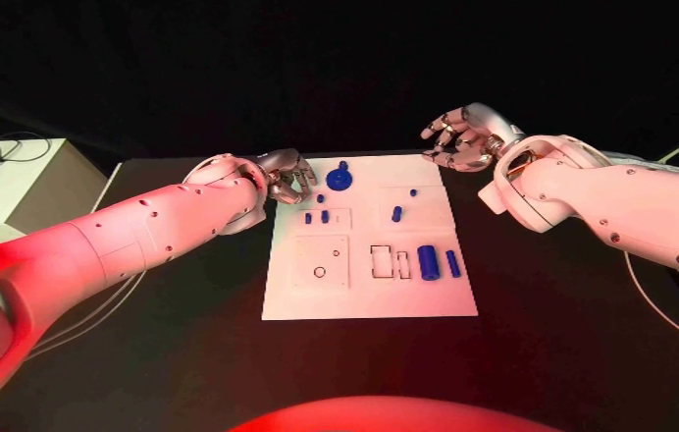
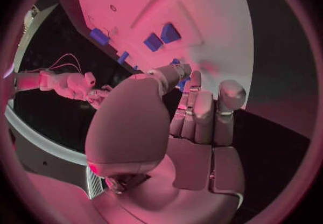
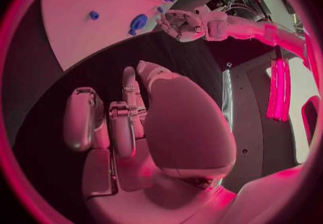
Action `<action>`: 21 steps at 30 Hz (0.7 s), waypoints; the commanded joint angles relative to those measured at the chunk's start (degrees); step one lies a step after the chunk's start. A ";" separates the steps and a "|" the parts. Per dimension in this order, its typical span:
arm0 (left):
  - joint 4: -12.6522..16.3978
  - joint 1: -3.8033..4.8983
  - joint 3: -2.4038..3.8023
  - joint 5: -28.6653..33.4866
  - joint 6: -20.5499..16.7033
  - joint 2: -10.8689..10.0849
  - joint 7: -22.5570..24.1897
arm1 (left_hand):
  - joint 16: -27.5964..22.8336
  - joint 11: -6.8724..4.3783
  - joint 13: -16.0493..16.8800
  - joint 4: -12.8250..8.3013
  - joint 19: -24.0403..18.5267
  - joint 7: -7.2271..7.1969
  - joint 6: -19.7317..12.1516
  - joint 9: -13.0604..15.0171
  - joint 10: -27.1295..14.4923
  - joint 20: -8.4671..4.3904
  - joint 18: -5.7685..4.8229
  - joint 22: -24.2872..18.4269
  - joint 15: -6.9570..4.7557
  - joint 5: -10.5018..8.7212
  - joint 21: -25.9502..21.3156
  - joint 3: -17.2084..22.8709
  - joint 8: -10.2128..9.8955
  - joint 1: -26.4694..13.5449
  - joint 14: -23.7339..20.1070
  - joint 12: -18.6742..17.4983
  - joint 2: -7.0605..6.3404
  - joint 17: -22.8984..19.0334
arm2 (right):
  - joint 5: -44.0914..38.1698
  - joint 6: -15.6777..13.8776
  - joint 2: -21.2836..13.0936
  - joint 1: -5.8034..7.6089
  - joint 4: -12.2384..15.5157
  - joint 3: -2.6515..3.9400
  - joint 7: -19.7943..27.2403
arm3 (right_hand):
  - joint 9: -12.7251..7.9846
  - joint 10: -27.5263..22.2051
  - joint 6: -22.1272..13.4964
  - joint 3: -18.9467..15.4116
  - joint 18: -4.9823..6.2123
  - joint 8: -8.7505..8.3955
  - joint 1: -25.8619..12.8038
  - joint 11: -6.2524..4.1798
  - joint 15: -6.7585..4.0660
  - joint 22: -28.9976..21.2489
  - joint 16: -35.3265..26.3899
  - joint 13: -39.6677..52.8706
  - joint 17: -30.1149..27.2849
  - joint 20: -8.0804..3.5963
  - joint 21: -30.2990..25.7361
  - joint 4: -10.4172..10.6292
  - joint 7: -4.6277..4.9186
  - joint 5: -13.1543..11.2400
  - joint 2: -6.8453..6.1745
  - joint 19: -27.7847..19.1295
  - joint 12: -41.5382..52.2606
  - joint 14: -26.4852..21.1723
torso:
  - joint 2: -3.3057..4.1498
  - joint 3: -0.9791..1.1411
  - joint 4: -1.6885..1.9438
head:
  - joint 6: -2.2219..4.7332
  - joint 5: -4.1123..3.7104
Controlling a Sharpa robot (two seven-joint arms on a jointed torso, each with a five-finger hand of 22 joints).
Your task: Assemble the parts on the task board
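On a black counter lies our white task board, its blue parts loose. Our left hand hovers, fingers curled, empty, at its far corner beside a round part; our right hand hangs released. Grasping seems next.

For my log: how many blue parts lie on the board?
8: a disc far-side, three pegs beside it, two pegs mid-right, two cylinders near-right. Left hand may hide others.

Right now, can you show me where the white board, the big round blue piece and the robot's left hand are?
task board [image 1: 371, 299]: head view, bare near part of the plate.
round blue part [image 1: 339, 178]: head view, middle of its disc.
left hand [image 1: 287, 173]: head view, middle of the hand.
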 commanded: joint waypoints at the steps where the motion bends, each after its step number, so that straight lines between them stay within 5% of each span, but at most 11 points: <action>1: 0.72 -0.02 1.05 10.55 -2.24 -1.23 2.14 | -2.27 0.73 0.18 -0.44 -4.01 0.47 1.89 0.27 -0.59 0.21 1.53 -5.00 0.35 0.04 -3.21 0.87 1.31 0.43 -3.38 -0.48 0.53 -5.91 | -9.23 4.44 0.36 -0.44 -1.03 -0.01 0.09 | -0.18 0.14 1.79 4.31 0.85 -0.39 0.76 0.45 0.25 -0.22 -0.29 -5.78 12.38 0.08 -1.59 -1.57 0.46 -0.97 -0.92 -0.23 -6.77 5.30 | 0.00 0.03 -0.01 | 0.40 -0.56; 5: 2.39 -0.78 3.11 24.10 -3.43 -3.70 5.79 | -6.12 1.12 0.80 -0.58 -10.41 0.83 2.92 0.30 -1.03 0.49 3.16 -12.39 0.60 -0.05 -8.41 0.92 2.32 -0.01 -8.46 0.59 1.04 -13.81 | -17.03 6.08 1.16 -0.98 -2.78 -0.09 0.14 | -0.36 1.93 3.18 8.41 1.16 -1.12 -0.37 0.70 0.56 -1.22 -0.62 -11.36 11.81 0.46 -3.22 -4.16 0.37 -2.63 -1.72 -0.71 -12.38 5.14 | -0.09 0.09 -0.04 | 1.00 -1.88; 7: 4.29 -1.94 4.86 32.97 -2.91 -5.65 8.39 | -10.52 0.97 1.30 0.40 -13.14 0.86 2.83 0.19 -1.37 0.65 3.66 -15.69 0.76 -0.18 -11.86 -0.53 2.73 -1.63 -13.19 1.56 1.15 -21.72 | -21.91 6.82 1.83 -1.35 -4.08 -0.17 -0.06 | -0.33 2.33 3.83 9.49 1.19 -1.32 -1.38 0.76 0.55 -1.36 -0.67 -13.48 11.75 0.56 -3.51 -5.26 0.10 -3.18 -2.10 -0.74 -14.42 5.12 | -0.08 0.09 0.01 | 1.36 -2.56; 12: 8.99 -4.53 7.50 48.27 0.44 -9.40 13.04 | -18.89 1.02 2.23 2.75 -18.10 0.66 2.02 -0.06 -1.66 1.45 3.46 -20.74 1.31 -0.16 -20.82 -4.98 3.40 -3.61 -19.42 3.48 0.99 -25.63 | -30.16 7.65 3.34 -2.28 -6.61 -0.31 -1.17 | -0.37 2.27 4.07 9.73 1.20 -1.83 -3.41 1.00 0.76 -1.46 -0.74 -15.85 11.67 0.71 -3.77 -6.12 0.11 -4.19 -2.74 -0.69 -16.80 5.10 | 0.03 -0.02 0.16 | 1.77 -3.21; 17: 14.47 -8.32 10.90 55.58 2.99 -12.60 15.80 | -32.37 1.40 0.56 4.37 -20.54 0.73 1.70 -0.53 -1.18 2.86 3.31 -27.49 2.46 -0.06 -31.82 -6.77 4.40 -2.34 -21.09 1.52 1.09 -31.41 | -35.06 8.55 5.21 -3.21 -8.83 -0.42 -2.37 | -0.49 1.79 3.97 8.96 1.33 -2.50 -5.07 1.25 0.97 -1.96 -1.02 -17.82 11.20 0.91 -4.55 -6.96 0.15 -4.94 -2.91 -0.78 -18.82 4.97 | 0.04 0.05 0.12 | 1.92 -3.62; 21: 17.91 -10.50 12.64 58.07 3.92 -14.30 16.90 | -42.35 1.61 -2.01 4.84 -20.42 0.71 1.71 -0.86 1.07 3.73 3.28 -31.42 2.98 -0.14 -37.90 -6.10 4.62 -1.43 -19.06 -2.60 1.02 -34.33 | -36.86 9.71 6.55 -3.97 -10.07 -0.45 -2.87 | -0.61 1.38 3.85 8.33 1.51 -2.97 -5.68 1.38 1.06 -2.63 -1.47 -18.89 10.42 1.00 -5.53 -7.59 0.16 -5.11 -2.89 -0.97 -19.94 4.77 | 0.04 -0.01 0.20 | 2.03 -3.88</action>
